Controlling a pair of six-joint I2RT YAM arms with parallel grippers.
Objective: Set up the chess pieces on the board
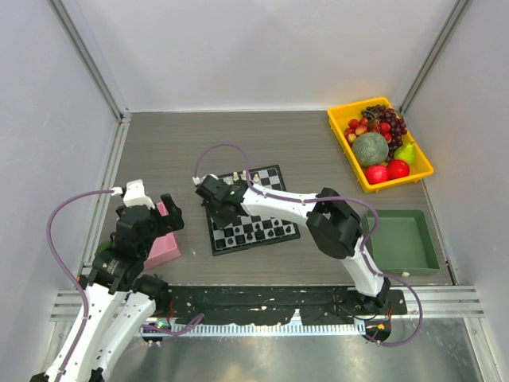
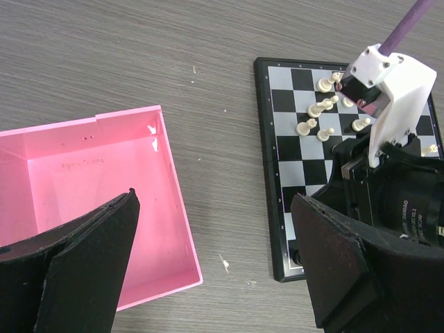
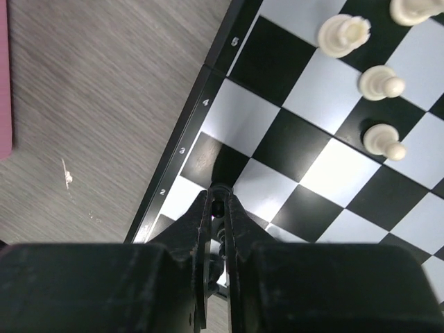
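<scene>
The checkered board (image 1: pixel 270 177) lies mid-table; it also shows in the left wrist view (image 2: pixel 288 139) and the right wrist view (image 3: pixel 291 139). My right gripper (image 1: pixel 216 208) (image 3: pixel 220 194) is over the board's left edge, low above it, shut on a small black chess piece (image 3: pixel 220 207). White pieces (image 3: pixel 343 35) (image 2: pixel 316 109) stand on squares further in. Black pieces (image 1: pixel 254 231) stand along the near rows. My left gripper (image 1: pixel 171 215) (image 2: pixel 215 208) is open and empty, above the table between the pink box (image 2: pixel 83 180) and the board.
The pink box (image 1: pixel 163 251) is open and shows nothing inside, just left of the board. A yellow tray (image 1: pixel 382 185) of fruit stands at the back right. A green bin (image 1: pixel 402 239) sits at the right. The right arm spans the board's middle.
</scene>
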